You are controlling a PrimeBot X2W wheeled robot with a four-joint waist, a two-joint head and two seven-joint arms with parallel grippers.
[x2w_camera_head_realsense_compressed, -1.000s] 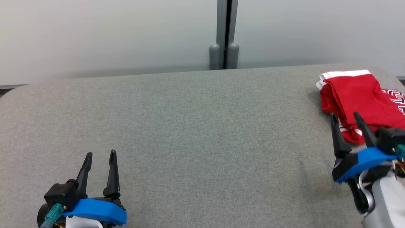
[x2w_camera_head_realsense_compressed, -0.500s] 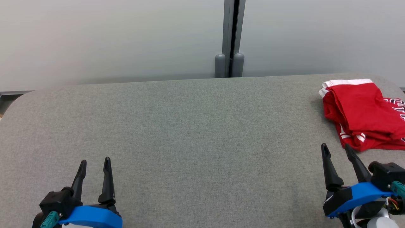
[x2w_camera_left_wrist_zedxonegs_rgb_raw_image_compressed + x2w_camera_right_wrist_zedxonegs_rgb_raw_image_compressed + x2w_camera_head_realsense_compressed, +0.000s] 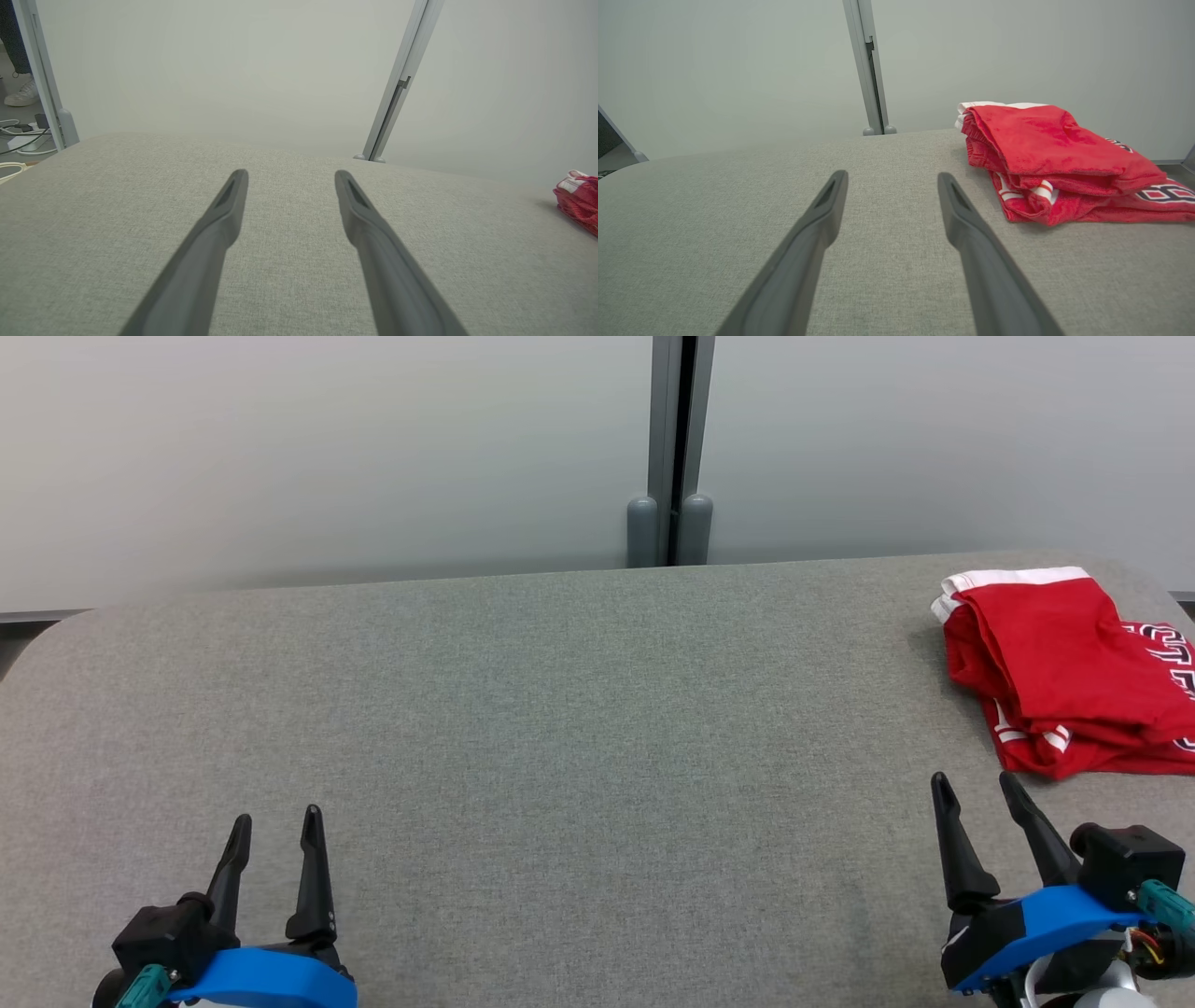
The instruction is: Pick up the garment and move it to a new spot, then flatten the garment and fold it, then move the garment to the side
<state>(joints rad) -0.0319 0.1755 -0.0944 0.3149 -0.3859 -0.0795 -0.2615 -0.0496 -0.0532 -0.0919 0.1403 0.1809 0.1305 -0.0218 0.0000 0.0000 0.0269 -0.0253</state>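
A folded red garment (image 3: 1055, 663) is pictured lying at the far right corner of the grey padded surface (image 3: 560, 709), its lettered side reaching the right edge. The task is judged to be at its close, with the fold apparently made and the garment set to the side. The left gripper (image 3: 277, 817) is held low by the near left corner and the right gripper (image 3: 974, 778) by the near right corner, close to the garment but apart from it. Both pairs of fingers are spread wide and nothing is grasped. Little more is thought to be needed than keeping the arms clear of the cloth.
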